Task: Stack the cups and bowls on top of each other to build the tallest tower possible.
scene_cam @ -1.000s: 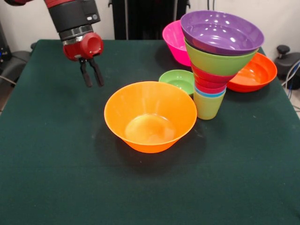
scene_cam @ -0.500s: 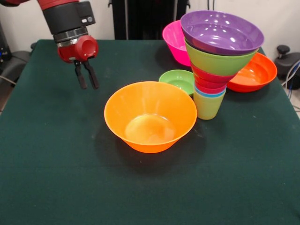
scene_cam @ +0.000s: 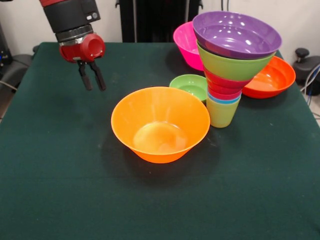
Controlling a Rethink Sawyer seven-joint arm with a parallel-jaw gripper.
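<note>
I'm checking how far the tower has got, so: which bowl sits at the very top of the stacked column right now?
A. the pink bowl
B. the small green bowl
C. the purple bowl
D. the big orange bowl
C: the purple bowl crowns the tower, resting in the lime green bowl, while the big orange bowl, small green bowl and pink bowl sit apart on the table.
</note>
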